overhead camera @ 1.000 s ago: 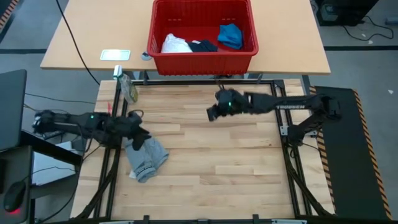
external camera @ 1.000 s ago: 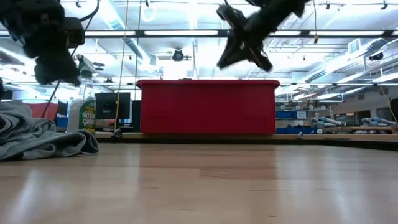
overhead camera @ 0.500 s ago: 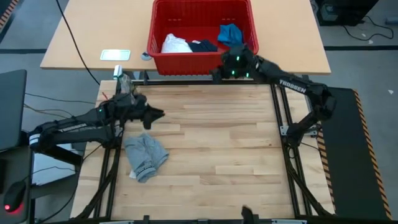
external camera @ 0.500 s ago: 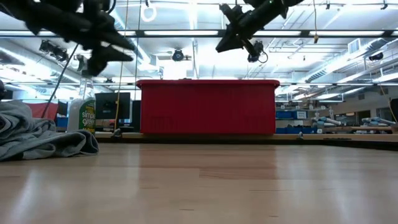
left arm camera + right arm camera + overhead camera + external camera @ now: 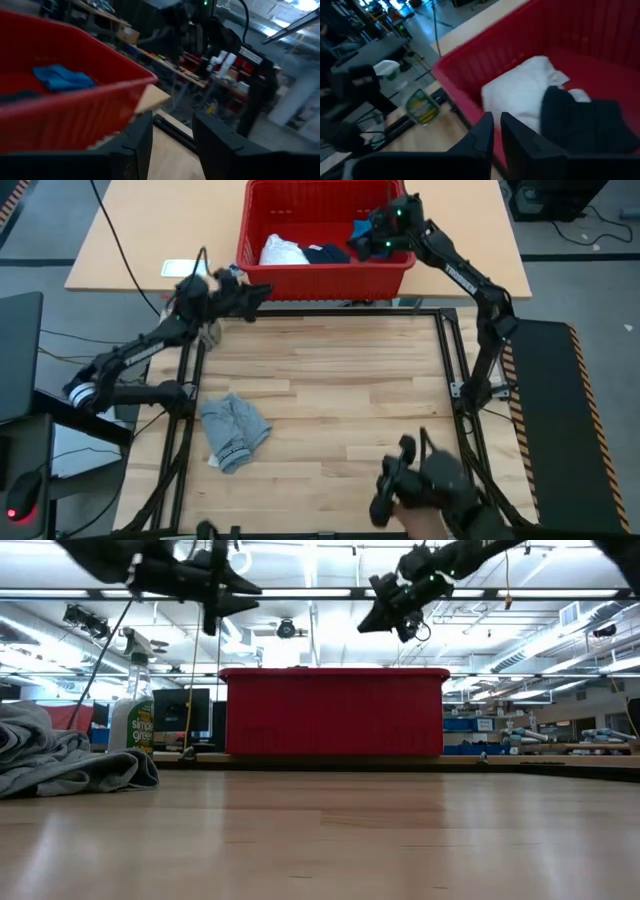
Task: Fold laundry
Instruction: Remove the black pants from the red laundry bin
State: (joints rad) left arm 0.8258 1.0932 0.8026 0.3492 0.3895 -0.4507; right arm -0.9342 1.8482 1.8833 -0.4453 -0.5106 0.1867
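Seen from above, the red basket (image 5: 325,268) sits on the far table, holding a white cloth (image 5: 282,251), a navy garment (image 5: 326,253) and a bright blue garment (image 5: 368,237). The right end effector (image 5: 366,242) hangs over the basket's right part, just above the blue garment, its fingers nearly together and empty. The left end effector (image 5: 254,291) reaches toward the basket's front left corner, fingers apart, holding nothing. A grey T-shirt (image 5: 233,431) lies crumpled on the wooden table (image 5: 340,410) at its left side, well apart from both arms.

At table height, the T-shirt (image 5: 60,762) bunches at the left edge, a spray bottle (image 5: 130,716) stands behind it, and both arms hang high above the basket (image 5: 335,712).

From the left wrist, the dark fingers (image 5: 137,145) stand apart before the basket wall (image 5: 75,112), the blue garment (image 5: 62,77) inside.

From the right wrist, the fingers (image 5: 485,135) are almost touching above the white cloth (image 5: 520,90) and navy garment (image 5: 582,122).
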